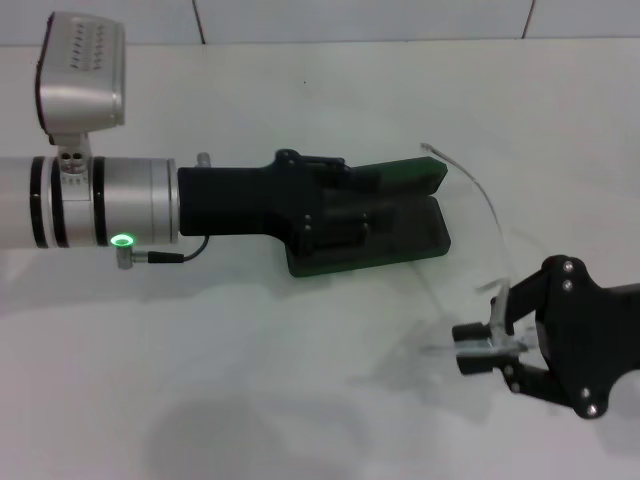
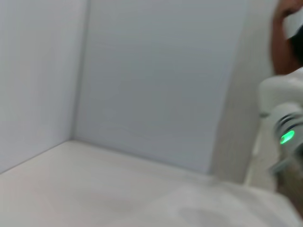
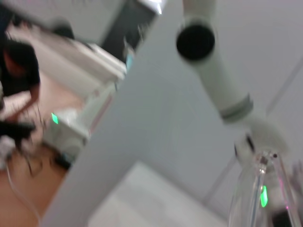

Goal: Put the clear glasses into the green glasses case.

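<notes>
Nearest to me in the head view, my right gripper (image 1: pixel 492 345) sits low on the right side of the white counter (image 1: pixel 300 400), its black fingers (image 1: pixel 478 360) clamped on the front of the clear, colourless plastic glasses (image 1: pixel 492 225). The frame is pinched at the fingertips, and one thin transparent temple arm arcs up and away from the gripper toward the far side of the counter, ending just beyond the far right corner of the case. In the right wrist view I can make out a blurred clear piece of the glasses (image 3: pixel 258 189) close to the lens, with the pale left arm (image 3: pixel 222 80) farther off.

Farther back, near the middle of the counter, the dark green rectangular hard glasses case (image 1: pixel 415 225) lies open, its lid raised on the far side and the dark lining facing up. My left gripper (image 1: pixel 325 215) reaches in from the left over the case's left half and covers it; its fingers are partly open. The left wrist view shows pale wall panels (image 2: pixel 156 80) and counter, with a person and part of a white robot arm at the right edge.
</notes>
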Controlling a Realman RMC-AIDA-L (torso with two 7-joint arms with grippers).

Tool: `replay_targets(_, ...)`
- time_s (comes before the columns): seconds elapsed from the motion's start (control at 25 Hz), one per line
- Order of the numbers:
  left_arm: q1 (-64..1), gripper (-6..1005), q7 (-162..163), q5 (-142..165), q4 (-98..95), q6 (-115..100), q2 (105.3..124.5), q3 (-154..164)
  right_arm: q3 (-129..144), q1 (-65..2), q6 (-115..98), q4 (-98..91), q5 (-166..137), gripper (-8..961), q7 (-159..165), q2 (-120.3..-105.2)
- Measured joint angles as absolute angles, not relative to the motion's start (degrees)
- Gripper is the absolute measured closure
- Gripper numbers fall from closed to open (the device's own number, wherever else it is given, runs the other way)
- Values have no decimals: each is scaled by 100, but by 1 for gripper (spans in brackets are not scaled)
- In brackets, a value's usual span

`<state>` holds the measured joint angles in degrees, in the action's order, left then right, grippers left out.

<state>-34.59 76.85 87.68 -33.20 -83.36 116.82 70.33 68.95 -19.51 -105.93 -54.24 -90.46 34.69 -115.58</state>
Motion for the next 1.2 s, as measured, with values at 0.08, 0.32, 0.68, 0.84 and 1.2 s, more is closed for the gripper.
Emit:
replay_targets(0.08, -3424, 484, 7511, 8791, -3326, -8062, 11742, 7032, 6931, -2029, -10817, -5306, -8868, 828, 3422, -11575)
replay_targets(0.32, -3484, 483, 6749, 8598, -3274, -7657, 12016, 7112, 7548, -2588, -10912, -4417, -8094, 828, 3389, -11594)
replay_targets(0.68, -3458, 483, 5596, 6447, -2939, -7837, 12015, 7845, 7752, -3540, -10810, -2629, -7666, 828, 3509, -11609)
replay_targets(0.84, -3312, 483, 5343, 6141, -2937, -8222, 12011, 7860, 7746, -3564, -10523, -2528, -7567, 828, 3812, -11610)
replay_targets(1.2, -3228, 484, 5135, 6073, -2877, -8646, 12016, 7866, 7743, -3531, -10279, -2519, -7493, 828, 4336, -11586)
